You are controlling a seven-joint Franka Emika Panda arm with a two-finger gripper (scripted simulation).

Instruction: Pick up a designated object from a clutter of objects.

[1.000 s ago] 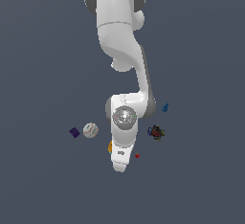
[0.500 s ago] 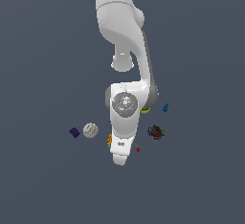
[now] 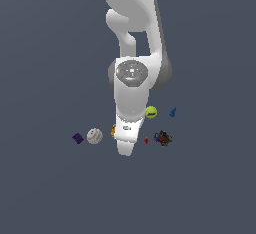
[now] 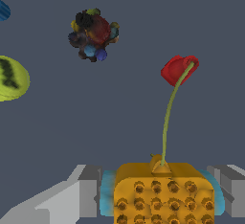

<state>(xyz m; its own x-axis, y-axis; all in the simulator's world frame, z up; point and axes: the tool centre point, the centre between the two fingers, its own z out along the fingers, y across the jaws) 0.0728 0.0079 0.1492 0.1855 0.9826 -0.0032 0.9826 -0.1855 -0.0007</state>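
The designated object (image 4: 162,192), an orange-yellow studded block with teal edges, sits between my gripper (image 4: 161,204) fingers in the wrist view. The grey fingers (image 4: 88,194) press against its teal sides, so the gripper is shut on it. In the exterior view only an orange sliver of it (image 3: 113,129) shows beside the white hand (image 3: 127,135), which covers the rest. The clutter of objects lies around: a white baseball (image 3: 94,136), a purple cube (image 3: 77,138), a tennis ball (image 3: 151,112), a blue cone (image 3: 172,112) and a dark multicoloured lump (image 3: 163,138).
A small red piece on a thin green stem (image 4: 178,70) stands just beyond the block; it shows as a red dot (image 3: 146,140) in the exterior view. Farther off in the wrist view are the dark lump (image 4: 93,28) and tennis ball (image 4: 9,78).
The hand has risen in the exterior view, and the orange block has come up with it. The other objects have stayed in place.
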